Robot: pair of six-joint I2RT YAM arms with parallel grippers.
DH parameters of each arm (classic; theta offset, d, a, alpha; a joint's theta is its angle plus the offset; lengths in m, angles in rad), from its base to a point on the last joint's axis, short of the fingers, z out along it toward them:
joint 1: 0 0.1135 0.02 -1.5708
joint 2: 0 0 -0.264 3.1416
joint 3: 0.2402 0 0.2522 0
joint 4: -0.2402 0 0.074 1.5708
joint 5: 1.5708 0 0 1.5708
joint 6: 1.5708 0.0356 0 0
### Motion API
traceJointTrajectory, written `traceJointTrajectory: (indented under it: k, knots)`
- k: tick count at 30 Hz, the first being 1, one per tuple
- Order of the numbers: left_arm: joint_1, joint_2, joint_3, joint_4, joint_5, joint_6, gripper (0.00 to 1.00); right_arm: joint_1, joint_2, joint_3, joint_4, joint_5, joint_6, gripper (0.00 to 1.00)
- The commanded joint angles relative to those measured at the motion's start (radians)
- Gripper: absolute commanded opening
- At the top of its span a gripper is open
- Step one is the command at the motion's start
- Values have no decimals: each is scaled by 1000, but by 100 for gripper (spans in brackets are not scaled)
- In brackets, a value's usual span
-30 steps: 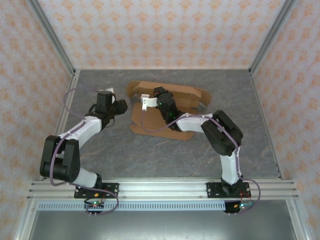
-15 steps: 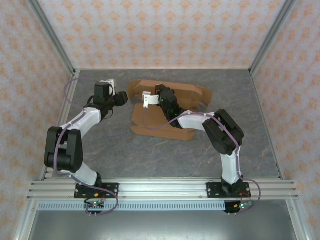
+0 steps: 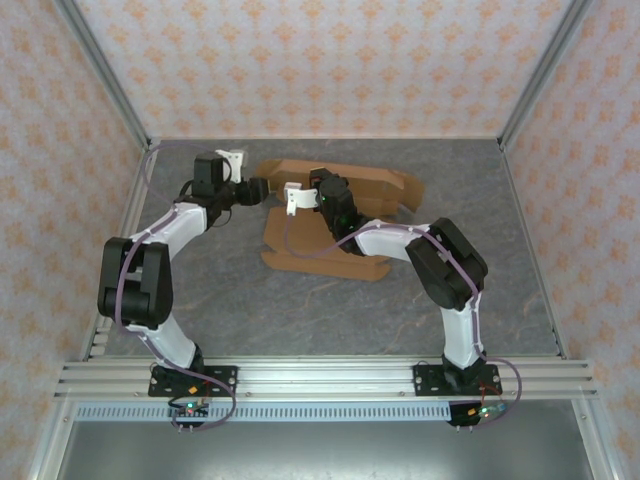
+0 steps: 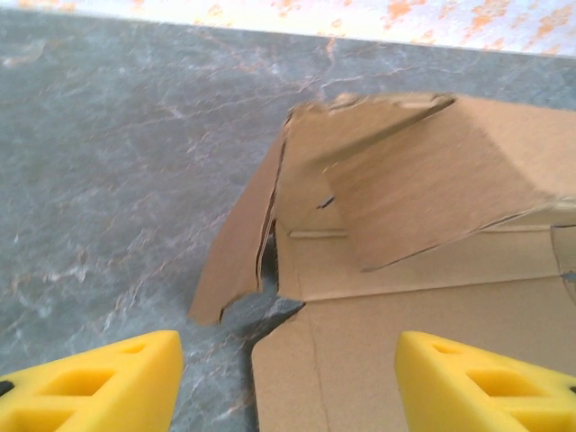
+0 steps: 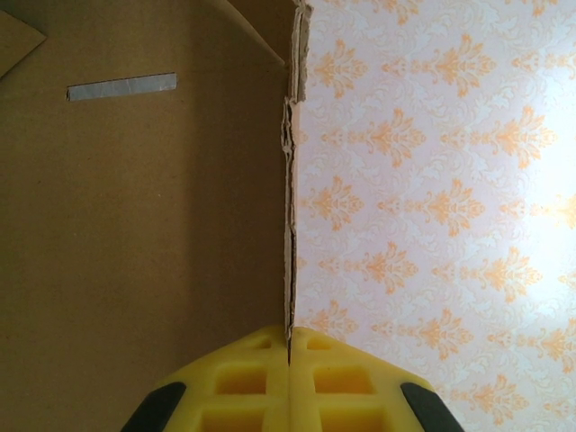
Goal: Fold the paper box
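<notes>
The paper box (image 3: 322,250) is a brown die-cut cardboard sheet lying partly folded at the back middle of the table, with flaps raised along its far side. My right gripper (image 3: 318,192) reaches over it from the right. In the right wrist view that gripper (image 5: 290,338) is shut on the thin edge of an upright cardboard panel (image 5: 135,225). My left gripper (image 3: 264,190) is at the box's back left corner. In the left wrist view it (image 4: 288,387) stands open, its yellow fingers (image 4: 99,382) straddling the corner of the box (image 4: 405,306), touching nothing.
The grey marbled tabletop (image 3: 250,310) is walled by patterned panels (image 3: 320,60) at the back and both sides. A metal rail (image 3: 320,378) with both arm bases runs along the near edge. A bent, torn side flap (image 4: 238,252) rests on the table beside the box corner.
My left arm has swung back and to the right, up to the box's left corner, and its jaws have widened. The right gripper has kept its hold in place.
</notes>
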Motion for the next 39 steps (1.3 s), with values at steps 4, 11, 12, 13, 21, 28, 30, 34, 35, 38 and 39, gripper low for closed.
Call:
traceJointTrajectory:
  k: [4, 11, 12, 13, 21, 28, 30, 34, 35, 38, 39]
  knots:
    - [25, 52, 59, 24, 114, 35, 66, -4, 38, 25, -41, -21, -1, 0]
    - [25, 89, 97, 26, 205, 26, 69, -5, 56, 31, -48, -26, -11, 0]
    - [25, 88, 96, 26, 203, 27, 69, -4, 58, 32, -49, -24, -11, 0]
    - [25, 89, 93, 26, 205, 31, 69, -4, 58, 33, -48, -23, -13, 0]
    - [39, 65, 95, -44, 162, 107, 66, -4, 54, 55, -82, -23, -10, 0]
    - [52, 65, 130, -124, 15, 165, 59, -4, 54, 59, -87, -25, -6, 0]
    - [52, 90, 157, -126, 32, 152, 55, -4, 55, 61, -88, -24, -6, 0]
    - [41, 134, 205, -127, 63, 131, 48, -3, 53, 67, -95, -23, -4, 0]
    - [36, 141, 214, -131, 60, 134, 46, -3, 53, 67, -98, -22, -4, 0]
    - [25, 172, 254, -149, 50, 136, 35, -4, 54, 71, -102, -21, -1, 0]
    - [23, 182, 269, -158, 50, 135, 31, -4, 54, 72, -103, -20, -1, 0]
